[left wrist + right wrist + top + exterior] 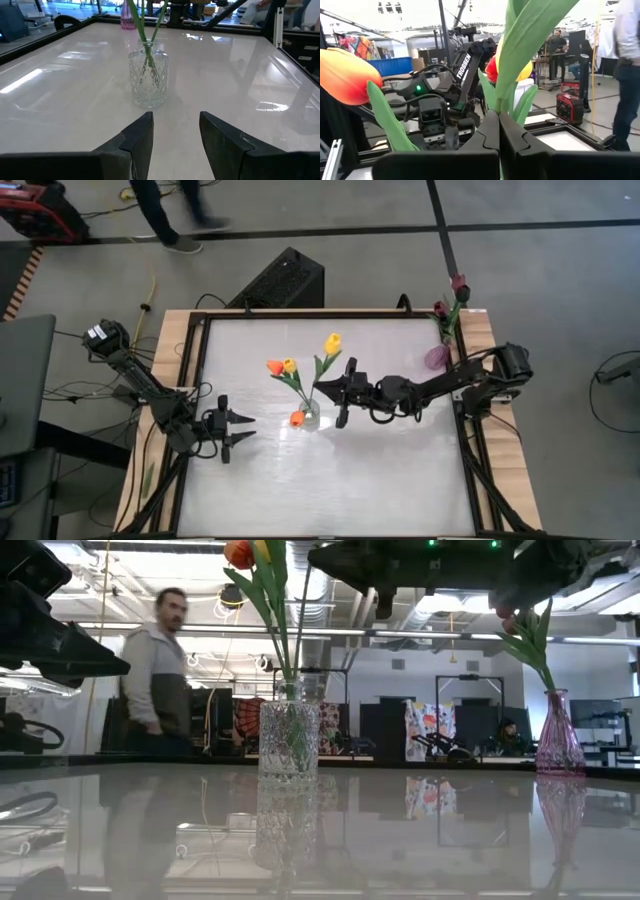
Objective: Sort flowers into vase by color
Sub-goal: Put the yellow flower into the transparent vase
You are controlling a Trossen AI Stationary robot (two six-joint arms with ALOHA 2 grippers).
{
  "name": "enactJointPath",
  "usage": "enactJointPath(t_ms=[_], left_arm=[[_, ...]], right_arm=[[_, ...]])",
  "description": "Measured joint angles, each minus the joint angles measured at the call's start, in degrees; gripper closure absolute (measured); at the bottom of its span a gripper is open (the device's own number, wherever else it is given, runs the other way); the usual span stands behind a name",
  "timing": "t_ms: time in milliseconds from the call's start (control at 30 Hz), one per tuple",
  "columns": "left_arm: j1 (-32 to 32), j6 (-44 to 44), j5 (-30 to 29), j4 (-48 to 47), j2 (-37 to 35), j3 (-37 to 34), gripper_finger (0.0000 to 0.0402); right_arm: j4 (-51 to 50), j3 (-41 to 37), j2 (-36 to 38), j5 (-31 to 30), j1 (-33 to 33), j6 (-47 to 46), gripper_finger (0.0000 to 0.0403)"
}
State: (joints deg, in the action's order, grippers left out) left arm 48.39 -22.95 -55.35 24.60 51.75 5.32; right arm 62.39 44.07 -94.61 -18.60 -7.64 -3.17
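Note:
A clear cut-glass vase (309, 414) (288, 740) (148, 77) stands mid-table and holds orange (275, 366) and yellow (290, 365) tulips; one orange head (297, 418) hangs by its rim. My right gripper (324, 388) (499, 122) hovers just right of this vase, shut on the stem of a yellow tulip (332, 342) (524, 71). A pink vase (437, 358) (558, 740) at the table's right far edge carries dark maroon tulips (458, 284). My left gripper (246, 431) (176, 131) is open near the left edge, pointing at the clear vase. My right gripper pinches the yellow tulip's green stem and leaf (504, 102) between its two fingers (487, 134), some way below the head. The fingers come level from the table's right, across the stem. The tulip stands nearly upright, and its lower stem (303, 635) runs down into the clear vase's mouth.
A raised dark frame (200, 360) borders the white table. Bare tabletop lies between my left gripper and the clear vase and across the near half. A person (160, 670) walks past beyond the far edge. A black box (280, 280) sits on the floor behind.

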Motion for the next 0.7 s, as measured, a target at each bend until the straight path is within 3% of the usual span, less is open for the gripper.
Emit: enactJointPath(t_ms=[700], left_arm=[[0.0,-0.2,-0.2,-0.7,0.0,0.0,0.0252]], right_arm=[[0.1,0.1,0.2,-0.9,-1.4,-1.0,0.0387]])
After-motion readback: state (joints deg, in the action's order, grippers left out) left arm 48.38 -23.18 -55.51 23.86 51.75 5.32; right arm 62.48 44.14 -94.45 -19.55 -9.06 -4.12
